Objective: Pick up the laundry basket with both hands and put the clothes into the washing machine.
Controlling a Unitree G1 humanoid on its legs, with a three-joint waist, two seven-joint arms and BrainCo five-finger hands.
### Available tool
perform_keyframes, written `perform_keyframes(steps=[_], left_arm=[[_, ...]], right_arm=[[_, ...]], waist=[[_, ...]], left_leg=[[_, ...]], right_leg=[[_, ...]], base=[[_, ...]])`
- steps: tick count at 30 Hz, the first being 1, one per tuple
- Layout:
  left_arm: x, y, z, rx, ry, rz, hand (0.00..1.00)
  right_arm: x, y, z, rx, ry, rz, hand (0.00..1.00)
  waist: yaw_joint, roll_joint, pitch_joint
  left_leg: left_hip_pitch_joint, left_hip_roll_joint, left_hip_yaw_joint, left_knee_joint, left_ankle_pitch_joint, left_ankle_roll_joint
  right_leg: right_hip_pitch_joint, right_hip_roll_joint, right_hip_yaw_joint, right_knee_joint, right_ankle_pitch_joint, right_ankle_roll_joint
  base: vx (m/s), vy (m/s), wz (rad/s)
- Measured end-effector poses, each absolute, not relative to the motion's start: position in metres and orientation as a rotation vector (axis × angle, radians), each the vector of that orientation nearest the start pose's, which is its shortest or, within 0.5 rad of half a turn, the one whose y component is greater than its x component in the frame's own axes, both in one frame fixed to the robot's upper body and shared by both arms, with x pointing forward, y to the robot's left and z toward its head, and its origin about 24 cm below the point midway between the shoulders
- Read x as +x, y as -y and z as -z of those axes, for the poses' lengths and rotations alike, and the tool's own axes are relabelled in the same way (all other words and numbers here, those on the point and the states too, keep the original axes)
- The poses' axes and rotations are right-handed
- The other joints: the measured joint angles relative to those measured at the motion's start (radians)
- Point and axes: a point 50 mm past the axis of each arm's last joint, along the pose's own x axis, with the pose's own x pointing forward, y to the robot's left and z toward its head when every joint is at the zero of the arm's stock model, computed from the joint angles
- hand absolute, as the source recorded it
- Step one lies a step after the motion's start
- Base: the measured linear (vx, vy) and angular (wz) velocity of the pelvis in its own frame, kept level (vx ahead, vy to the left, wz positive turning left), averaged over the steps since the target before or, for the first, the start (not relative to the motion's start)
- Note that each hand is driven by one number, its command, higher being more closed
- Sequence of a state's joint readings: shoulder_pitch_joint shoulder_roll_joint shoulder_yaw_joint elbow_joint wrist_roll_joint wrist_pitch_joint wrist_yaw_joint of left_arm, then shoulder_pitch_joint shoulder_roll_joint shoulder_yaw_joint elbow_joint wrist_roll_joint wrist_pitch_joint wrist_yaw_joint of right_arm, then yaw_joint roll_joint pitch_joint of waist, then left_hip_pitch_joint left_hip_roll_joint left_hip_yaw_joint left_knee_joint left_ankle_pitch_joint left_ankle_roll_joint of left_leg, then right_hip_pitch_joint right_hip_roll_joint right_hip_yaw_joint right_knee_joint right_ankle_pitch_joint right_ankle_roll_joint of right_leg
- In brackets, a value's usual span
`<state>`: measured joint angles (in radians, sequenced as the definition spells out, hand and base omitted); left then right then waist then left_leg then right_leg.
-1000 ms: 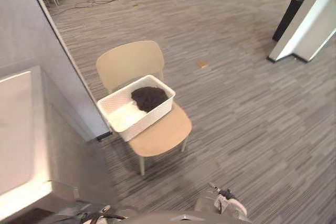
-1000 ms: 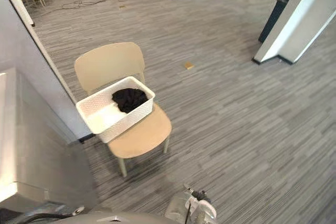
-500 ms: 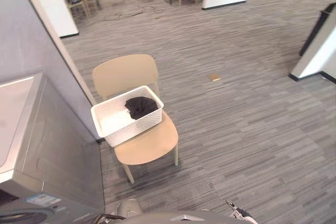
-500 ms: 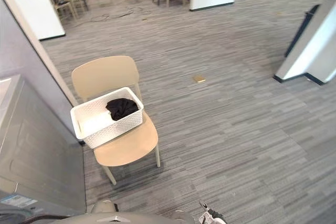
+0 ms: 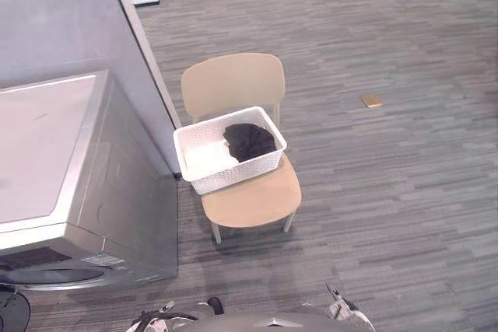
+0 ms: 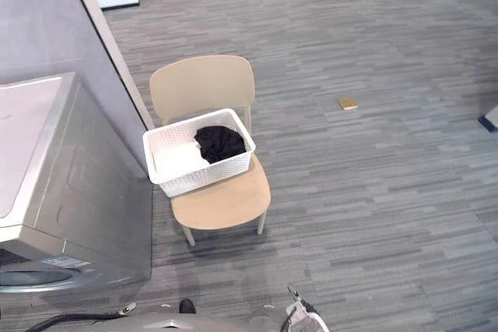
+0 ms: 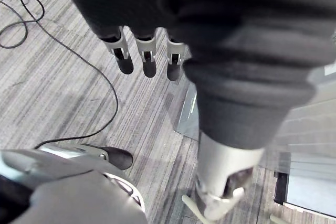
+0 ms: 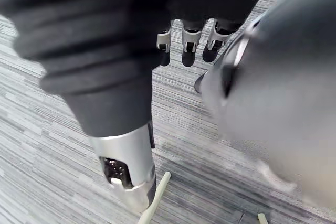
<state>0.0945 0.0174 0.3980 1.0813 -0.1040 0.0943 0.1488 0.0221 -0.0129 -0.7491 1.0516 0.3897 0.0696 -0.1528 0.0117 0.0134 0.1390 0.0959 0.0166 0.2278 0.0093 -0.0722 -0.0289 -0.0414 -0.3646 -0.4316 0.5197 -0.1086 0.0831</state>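
A white laundry basket (image 5: 204, 162) stands on the seat of a beige chair (image 5: 233, 85), a little way ahead of me on the carpet. Dark clothes (image 5: 249, 141) lie in its right half, and something white lies in its left half. The silver-grey washing machine (image 5: 117, 192) stands to the left of the chair, with its door rim at the lower left. My left hand (image 7: 148, 56) hangs over the floor with straight fingers and holds nothing. My right hand (image 8: 188, 43) hangs the same way, far from the basket.
A grey wall panel (image 5: 70, 13) rises behind the washing machine and reaches the chair's left side. A small tan object (image 5: 372, 101) lies on the striped grey carpet to the right of the chair. More chairs and a cable lie far back.
The camera has moved: the chair and basket now sit nearer the picture's middle and more of the washing machine shows. The basket, clothes and chair have not moved.
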Motion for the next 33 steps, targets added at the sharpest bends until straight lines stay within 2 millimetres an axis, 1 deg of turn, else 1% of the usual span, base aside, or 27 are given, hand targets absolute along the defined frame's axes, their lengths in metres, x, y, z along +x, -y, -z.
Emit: perform_keyframes(steps=[1, 2, 3, 4, 5, 7, 8, 9, 10, 11, 12, 13, 14, 15, 16, 18, 20, 21, 22, 23, 24, 25, 26, 28, 30, 32, 33], left_arm=[[0.062, -0.209, 0.169, -0.204, -1.244, -0.577, 0.00], [0.062, -0.211, 0.168, -0.200, -1.243, -0.578, 0.00], [0.062, -0.212, 0.168, -0.193, -1.242, -0.577, 0.00], [0.063, -0.214, 0.167, -0.185, -1.238, -0.575, 0.00], [0.065, -0.217, 0.166, -0.178, -1.229, -0.582, 0.00], [0.068, -0.218, 0.166, -0.193, -1.217, -0.599, 0.00], [0.070, -0.218, 0.166, -0.203, -1.212, -0.611, 0.00], [0.073, -0.219, 0.164, -0.169, -1.209, -0.603, 0.00], [0.071, -0.222, 0.163, -0.166, -1.200, -0.627, 0.00], [0.069, -0.225, 0.163, -0.171, -1.195, -0.653, 0.00], [0.061, -0.228, 0.163, -0.190, -1.203, -0.692, 0.00], [0.053, -0.218, 0.166, -0.229, -1.231, -0.712, 0.00], [0.052, -0.212, 0.168, -0.250, -1.240, -0.717, 0.00], [0.050, -0.203, 0.170, -0.277, -1.252, -0.720, 0.00], [0.050, -0.202, 0.170, -0.279, -1.253, -0.718, 0.00], [0.052, -0.202, 0.170, -0.284, -1.249, -0.715, 0.00], [0.054, -0.201, 0.170, -0.274, -1.246, -0.701, 0.00], [0.059, -0.204, 0.168, -0.255, -1.229, -0.690, 0.00], [0.064, -0.208, 0.166, -0.244, -1.203, -0.689, 0.00], [0.073, -0.213, 0.162, -0.234, -1.158, -0.692, 0.00], [0.078, -0.215, 0.160, -0.227, -1.138, -0.690, 0.00], [0.082, -0.214, 0.159, -0.219, -1.121, -0.682, 0.00], [0.084, -0.213, 0.159, -0.206, -1.118, -0.668, 0.00], [0.084, -0.212, 0.159, -0.195, -1.122, -0.661, 0.00], [0.083, -0.210, 0.159, -0.192, -1.131, -0.668, 0.00], [0.081, -0.210, 0.160, -0.190, -1.140, -0.672, 0.00], [0.079, -0.210, 0.161, -0.189, -1.151, -0.672, 0.00]], right_arm=[[0.067, 0.232, 0.163, 0.691, -1.025, 1.014, 0.00], [0.064, 0.231, 0.164, 0.691, -1.032, 1.017, 0.00], [0.058, 0.231, 0.165, 0.688, -1.043, 1.024, 0.00], [0.056, 0.231, 0.165, 0.686, -1.049, 1.027, 0.00], [0.049, 0.230, 0.166, 0.689, -1.061, 1.041, 0.00], [0.042, 0.232, 0.166, 0.732, -1.043, 1.091, 0.00], [0.038, 0.231, 0.166, 0.786, -1.023, 1.134, 0.00], [0.031, 0.225, 0.168, 0.871, -1.004, 1.196, 0.00], [0.023, 0.219, 0.170, 0.931, -1.002, 1.246, 0.00], [0.014, 0.212, 0.172, 0.963, -1.017, 1.280, 0.00], [0.008, 0.209, 0.173, 0.981, -1.039, 1.303, 0.00], [0.015, 0.217, 0.171, 0.975, -0.999, 1.307, 0.00], [0.020, 0.223, 0.170, 0.965, -0.973, 1.302, 0.00], [0.030, 0.232, 0.166, 0.951, -0.933, 1.287, 0.00], [0.036, 0.234, 0.166, 0.951, -0.920, 1.275, 0.00], [0.061, 0.236, 0.161, 0.950, -0.868, 1.215, 0.00], [0.078, 0.238, 0.158, 0.938, -0.828, 1.177, 0.00], [0.087, 0.237, 0.155, 0.916, -0.813, 1.140, 0.00], [0.092, 0.235, 0.153, 0.900, -0.806, 1.111, 0.00], [0.098, 0.229, 0.153, 0.890, -0.812, 1.076, 0.00], [0.101, 0.227, 0.153, 0.886, -0.812, 1.061, 0.00], [0.108, 0.227, 0.150, 0.863, -0.804, 1.031, 0.00], [0.113, 0.228, 0.147, 0.841, -0.789, 1.010, 0.00], [0.122, 0.231, 0.141, 0.813, -0.757, 0.983, 0.00], [0.146, 0.236, 0.120, 0.757, -0.643, 0.922, 0.00], [0.157, 0.241, 0.105, 0.735, -0.557, 0.897, 0.00], [0.165, 0.247, 0.091, 0.721, -0.479, 0.893, 0.00]], waist=[[-0.002, -0.017, 0.003], [-0.004, -0.023, 0.004], [-0.010, -0.028, 0.008], [-0.015, -0.013, 0.013], [-0.013, -0.028, 0.016], [-0.011, -0.028, 0.017], [-0.012, -0.026, 0.016], [-0.012, -0.029, 0.015], [-0.012, -0.042, 0.007], [-0.012, -0.064, -0.008], [-0.007, -0.089, -0.033], [0.002, -0.043, -0.044], [0.002, -0.019, -0.052], [-0.006, 0.018, -0.059], [-0.010, 0.023, -0.062], [-0.010, 0.023, -0.062], [-0.010, 0.019, -0.059], [-0.009, 0.017, -0.058], [-0.011, 0.001, -0.045], [-0.010, -0.015, -0.019], [-0.009, -0.016, -0.003], [-0.003, -0.007, 0.009], [-0.005, -0.001, 0.012], [-0.008, -0.003, 0.013], [-0.011, 0.002, 0.016], [-0.009, 0.005, 0.014], [-0.008, 0.007, 0.013]], left_leg=[[0.016, -0.005, -0.018, 0.002, 0.000, 0.001], [0.020, -0.005, -0.030, 0.004, -0.002, 0.004], [0.034, 0.001, -0.054, 0.004, -0.004, 0.008], [0.045, 0.005, -0.064, 0.005, -0.006, 0.011], [0.050, 0.019, -0.086, 0.011, -0.008, 0.013], [0.041, 0.049, -0.122, 0.032, -0.023, -0.001], [0.030, 0.070, -0.149, 0.052, -0.037, -0.016], [0.008, 0.092, -0.180, 0.082, -0.059, -0.039], [0.002, 0.098, -0.206, 0.097, -0.076, -0.062], [0.004, 0.097, -0.216, 0.100, -0.088, -0.080], [0.013, 0.106, -0.219, 0.105, -0.105, -0.107], [0.007, 0.162, -0.199, 0.109, -0.099, -0.128], [0.008, 0.185, -0.187, 0.106, -0.091, -0.131], [0.013, 0.221, -0.167, 0.073, -0.044, -0.165], [0.013, 0.229, -0.167, 0.060, -0.025, -0.173], [0.009, 0.256, -0.149, 0.020, 0.031, -0.176], [-0.007, 0.273, -0.145, 0.023, 0.048, -0.181], [-0.046, 0.277, -0.152, 0.082, 0.045, -0.183], [-0.093, 0.275, -0.159, 0.167, 0.036, -0.170], [-0.171, 0.278, -0.172, 0.316, 0.028, -0.155], [-0.206, 0.283, -0.173, 0.389, 0.027, -0.153], [-0.257, 0.294, -0.172, 0.482, 0.027, -0.149], [-0.272, 0.292, -0.156, 0.503, 0.031, -0.144], [-0.264, 0.286, -0.096, 0.471, 0.037, -0.134], [-0.221, 0.270, -0.034, 0.352, 0.049, -0.118], [-0.188, 0.262, -0.022, 0.283, 0.049, -0.118], [-0.164, 0.259, -0.003, 0.243, 0.045, -0.123]], right_leg=[[-0.071, -0.030, 0.071, 0.166, 0.050, -0.039], [-0.098, -0.033, 0.105, 0.217, 0.084, -0.038], [-0.146, -0.028, 0.177, 0.302, 0.162, -0.015], [-0.170, -0.024, 0.210, 0.340, 0.186, -0.007], [-0.201, -0.002, 0.254, 0.374, 0.082, 0.008], [-0.220, 0.042, 0.270, 0.301, -0.020, 0.011], [-0.220, 0.074, 0.302, 0.186, -0.042, 0.019], [-0.197, 0.102, 0.361, 0.011, -0.035, 0.017], [-0.172, 0.107, 0.388, -0.088, 0.014, 0.020], [-0.157, 0.095, 0.388, -0.125, 0.074, 0.027], [-0.129, 0.083, 0.362, -0.134, 0.009, 0.105], [-0.136, 0.128, 0.328, -0.119, -0.020, 0.074], [-0.136, 0.145, 0.313, -0.110, -0.032, 0.064], [-0.132, 0.171, 0.277, -0.094, -0.056, 0.045], [-0.132, 0.177, 0.261, -0.088, -0.065, 0.039], [-0.132, 0.196, 0.221, -0.087, -0.079, 0.019], [-0.124, 0.212, 0.194, -0.089, -0.088, 0.007], [-0.115, 0.209, 0.180, -0.090, -0.100, 0.010], [-0.103, 0.202, 0.168, -0.094, -0.103, 0.008], [-0.078, 0.196, 0.145, -0.098, -0.104, 0.005], [-0.065, 0.194, 0.136, -0.098, -0.106, 0.002], [-0.061, 0.191, 0.121, -0.087, -0.113, 0.001], [-0.065, 0.177, 0.118, -0.070, -0.123, 0.006], [-0.082, 0.154, 0.120, -0.058, -0.131, 0.010], [-0.110, 0.134, 0.130, -0.054, -0.122, 0.012], [-0.126, 0.136, 0.141, -0.054, -0.119, 0.013], [-0.133, 0.139, 0.153, -0.060, -0.123, 0.017]], base=[[0.05, 0.040, 0.43], [0.09, 0.027, 0.47], [0.10, -0.011, 0.36], [0.16, -0.044, 0.50], [0.16, -0.092, 0.40], [0.15, -0.162, 0.52], [0.16, -0.275, 0.84], [0.17, -0.383, 0.93], [0.17, -0.430, 0.95], [0.22, -0.531, 0.74], [0.26, -0.552, 0.46], [0.23, -0.449, 0.26], [0.25, -0.411, 0.28], [0.20, -0.304, 0.37], [0.19, -0.279, 0.49], [0.11, -0.183, 0.40], [0.08, -0.182, 0.39], [0.05, -0.168, 0.52], [0.02, -0.130, 0.61], [-0.01, -0.102, 0.53], [-0.04, -0.057, 0.49], [-0.05, -0.019, 0.34], [-0.04, 0.026, 0.27], [-0.01, 0.046, 0.14], [-0.04, 0.044, 0.01], [-0.07, 0.051, -0.15], [-0.06, 0.071, -0.27]])
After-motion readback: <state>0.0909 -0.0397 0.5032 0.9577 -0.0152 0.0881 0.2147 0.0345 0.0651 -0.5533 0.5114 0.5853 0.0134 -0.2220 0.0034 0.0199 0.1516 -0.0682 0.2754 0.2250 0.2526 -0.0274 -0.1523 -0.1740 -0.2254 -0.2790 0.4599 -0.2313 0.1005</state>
